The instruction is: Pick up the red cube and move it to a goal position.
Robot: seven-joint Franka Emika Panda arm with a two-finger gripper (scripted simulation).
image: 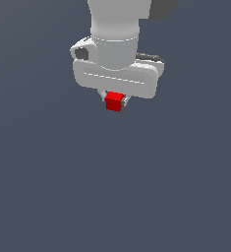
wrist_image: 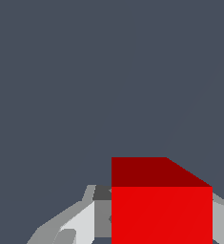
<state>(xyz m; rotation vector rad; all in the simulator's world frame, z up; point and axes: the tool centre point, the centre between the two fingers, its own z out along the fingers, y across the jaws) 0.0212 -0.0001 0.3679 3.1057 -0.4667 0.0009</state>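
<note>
Red cube (image: 114, 101) sits pinched between the two short fingers of the gripper (image: 115, 100), one fingertip (image: 103, 95) poking out on each side, right under the white hand body. In the wrist view the cube (wrist_image: 161, 214) fills the gap, with a grey finger (wrist_image: 102, 212) flat against one face. All around is plain dark grey floor (image: 115, 197), with loads of open room everywhere. The arm hangs straight down from above, wrist vertical, hand pointing at the floor.
</note>
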